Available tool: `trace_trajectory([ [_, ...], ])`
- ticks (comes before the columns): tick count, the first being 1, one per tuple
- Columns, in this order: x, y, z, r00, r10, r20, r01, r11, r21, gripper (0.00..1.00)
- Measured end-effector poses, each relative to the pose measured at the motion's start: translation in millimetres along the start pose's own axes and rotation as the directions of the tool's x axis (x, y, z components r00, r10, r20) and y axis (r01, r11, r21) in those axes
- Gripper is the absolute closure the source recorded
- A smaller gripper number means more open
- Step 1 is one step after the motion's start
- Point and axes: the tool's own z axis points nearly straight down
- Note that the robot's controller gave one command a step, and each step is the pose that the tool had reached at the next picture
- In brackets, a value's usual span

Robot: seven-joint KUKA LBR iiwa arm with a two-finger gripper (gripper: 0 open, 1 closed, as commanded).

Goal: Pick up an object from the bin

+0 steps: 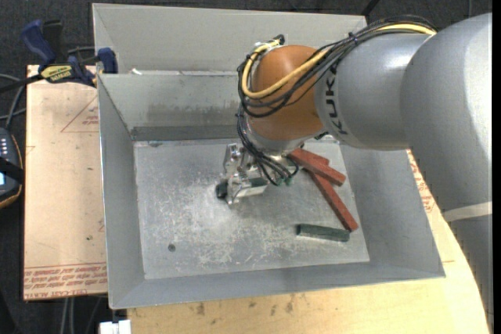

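Grey metal bin (117,184), seen from above: my arm (407,90) reaches in from the right. Its orange wrist cover (282,94) is looped with yellow and black cables (258,62). My pincer (237,188) hangs low over the scuffed, pale-streaked floor near the bin's middle. I cannot tell from this angle whether the pincer is open or closed, because the wrist and cables crowd over it.

Closest to it, just to its right, lie two red-brown flat bars. The upper red-brown bar (319,166) emerges from under my wrist. The longer red-brown bar (338,207) slants down toward the bin's right wall. The pair meet in a narrow V whose point faces the pincer.

Nearer the front wall, a dark green bar (322,232) lies flat, its right end close to the lower tip of the longer red-brown bar. A small dark speck (171,248) sits on the floor toward the front left corner, well apart from the pincer.
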Motion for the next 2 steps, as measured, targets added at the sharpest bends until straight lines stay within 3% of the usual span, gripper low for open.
trace_trajectory([
  [1,0.0,0.0,0.0,1.0,0.0,0.0,0.0,1.0,0.0,1.0],
  [2,-14.6,-9.4,-162.7,1.0,-0.001,-0.015,0.001,1.0,0.003,1.0],
])
